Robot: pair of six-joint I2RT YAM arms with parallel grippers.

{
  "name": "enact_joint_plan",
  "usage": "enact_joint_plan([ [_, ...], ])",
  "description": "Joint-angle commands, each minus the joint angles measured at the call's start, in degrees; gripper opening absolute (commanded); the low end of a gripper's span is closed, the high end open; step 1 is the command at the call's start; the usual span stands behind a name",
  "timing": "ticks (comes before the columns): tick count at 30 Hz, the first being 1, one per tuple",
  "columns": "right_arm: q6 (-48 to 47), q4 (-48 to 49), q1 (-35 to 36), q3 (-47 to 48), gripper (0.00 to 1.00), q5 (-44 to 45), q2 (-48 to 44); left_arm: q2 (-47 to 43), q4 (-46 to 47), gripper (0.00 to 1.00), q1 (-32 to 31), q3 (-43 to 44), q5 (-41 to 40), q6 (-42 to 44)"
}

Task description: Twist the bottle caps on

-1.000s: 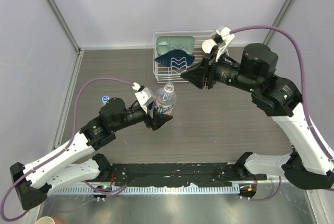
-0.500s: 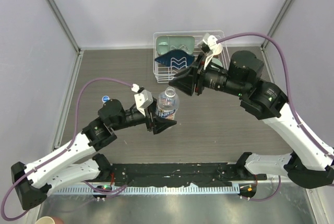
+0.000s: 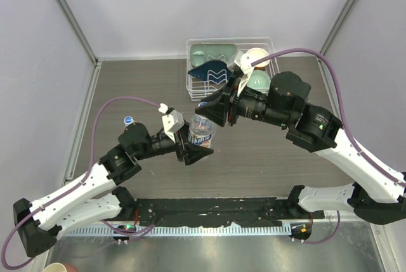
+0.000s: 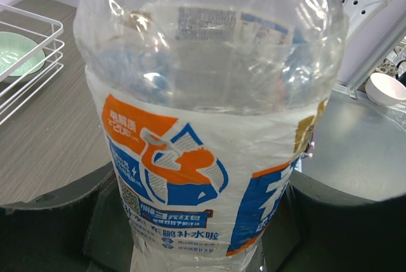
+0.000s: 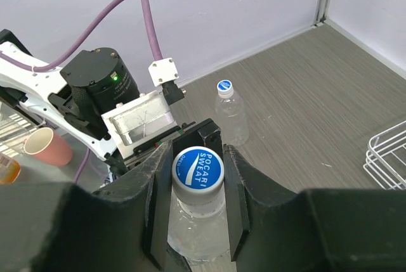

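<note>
Lower centre of top view: left gripper [image 3: 197,141] clamped round the body of the labelled bottle [image 4: 203,158], one jaw each side of the label band. The bottle base is held off the table.

Just past it, at frame centre: right gripper [image 3: 216,111] comes in over the bottle neck. In the right wrist view its fingers [image 5: 235,186] are pinched shut on the blue-and-white cap [image 5: 198,168], which sits on the bottle mouth. How far it is threaded is not visible.

Risks from here:
- Thin clear plastic, likely soft. Twisting the cap could spin the whole bottle in the left grip, so the cap never tightens.
- Cap looks level, but any tilt between neck and wrist axis means cross-threading or a jam.
- Fingers only catch the cap's rim, so they could slip round it and turn nothing.
- Pushing down hard may buckle the bottle.

Left of top view, upper centre of right wrist view: second bottle [image 5: 230,118] stands alone, its blue cap [image 5: 224,85] already on, well clear.

Top of frame: dish rack [image 3: 190,88] with bowls, close behind the right wrist; elbow swing could clip it.
</note>
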Motion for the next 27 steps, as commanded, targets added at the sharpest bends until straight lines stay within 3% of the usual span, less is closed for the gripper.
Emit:
enact_joint_plan([
  [1, -1.74, 0.23, 0.73, 1.76, 0.18, 2.30, -0.89, -1.76, 4.29, 0.00, 0.75, -0.04, 0.45, -1.30],
  [20, -6.49, -3.82, 2.66, 0.80, 0.17, 1.60, 1.22, -2.64, 4.82, 0.00, 2.60, 2.33, 1.95, -5.34],
  [27, -1.05, 4.70, 2.84, -7.02, 0.16, 1.34, -1.41, -1.59, 5.79, 0.00, 4.00, 5.85, -2.10, -8.33],
])
